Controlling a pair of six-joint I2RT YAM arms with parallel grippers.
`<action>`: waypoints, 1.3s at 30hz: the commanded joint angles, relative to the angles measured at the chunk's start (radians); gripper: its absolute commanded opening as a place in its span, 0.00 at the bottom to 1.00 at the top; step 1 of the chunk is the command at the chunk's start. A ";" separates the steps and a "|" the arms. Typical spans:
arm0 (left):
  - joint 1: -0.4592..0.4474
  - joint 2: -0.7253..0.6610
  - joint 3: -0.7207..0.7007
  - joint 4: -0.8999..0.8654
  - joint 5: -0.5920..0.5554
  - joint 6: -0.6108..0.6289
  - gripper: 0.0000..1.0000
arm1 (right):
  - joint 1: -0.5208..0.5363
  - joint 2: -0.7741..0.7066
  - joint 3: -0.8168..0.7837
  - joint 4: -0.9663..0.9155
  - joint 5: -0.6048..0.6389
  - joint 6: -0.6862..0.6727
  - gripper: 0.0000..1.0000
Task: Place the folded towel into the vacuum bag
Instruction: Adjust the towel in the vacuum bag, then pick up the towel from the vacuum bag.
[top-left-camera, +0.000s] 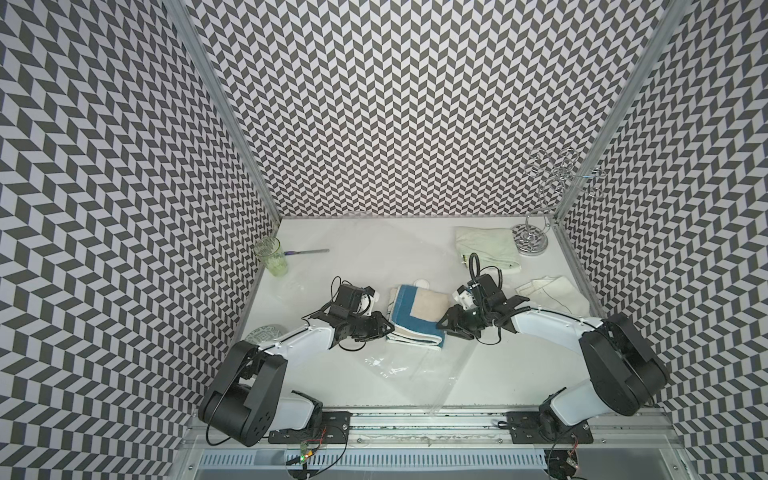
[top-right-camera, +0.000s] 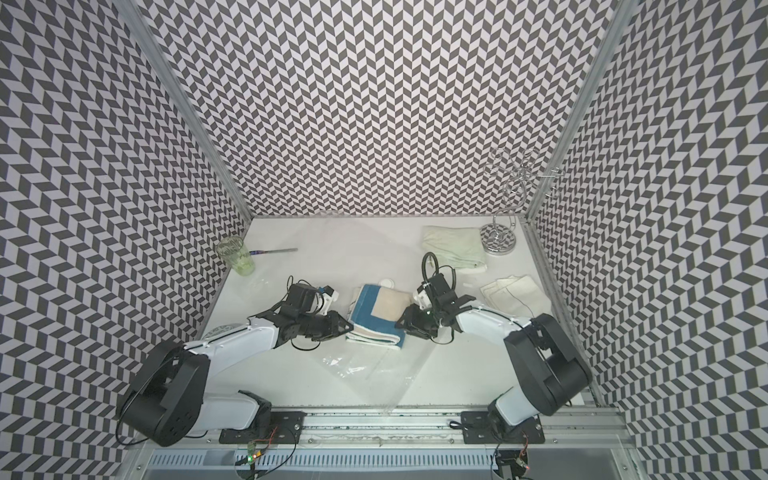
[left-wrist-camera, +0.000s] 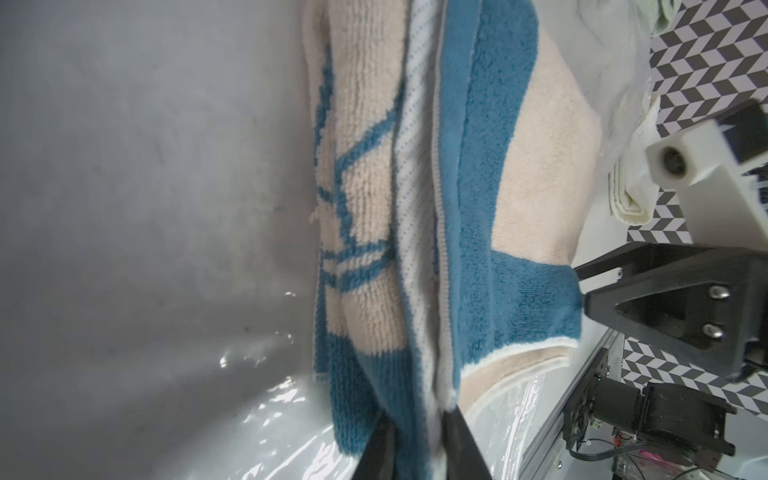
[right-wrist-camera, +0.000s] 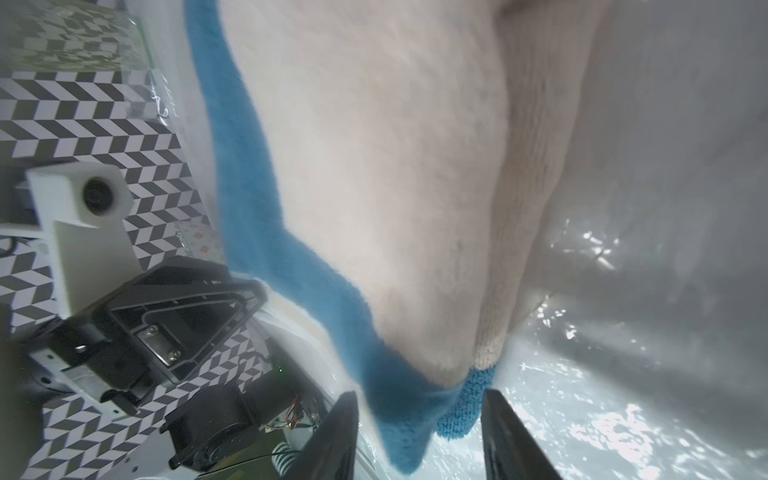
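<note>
Towel folded into a thick pad: teal-blue band framing a beige panel, white edging, dotted white backing showing at the fold. It lies flat on the clear, glossy vacuum bag, with the round white valve just beyond it. Right gripper released, jaws clear of the blue corner on both sides. Left gripper straddles the opposite edge, cloth filling the gap; pinched or loose, can't tell.

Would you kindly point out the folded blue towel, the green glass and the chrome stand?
folded blue towel (top-left-camera: 430, 309): a top view, beige centre.
green glass (top-left-camera: 272, 258): a top view, side wall.
chrome stand (top-left-camera: 530, 241): a top view, round base.
</note>
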 joint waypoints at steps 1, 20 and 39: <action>0.033 -0.067 0.064 -0.124 -0.020 0.033 0.33 | -0.015 -0.089 0.102 -0.177 0.193 -0.093 0.54; -0.062 0.286 0.031 0.314 0.002 -0.122 0.03 | 0.130 0.128 -0.124 0.333 0.070 0.186 0.39; -0.085 0.074 0.155 0.155 -0.015 -0.113 0.04 | -0.040 0.102 0.120 0.016 0.023 -0.254 0.74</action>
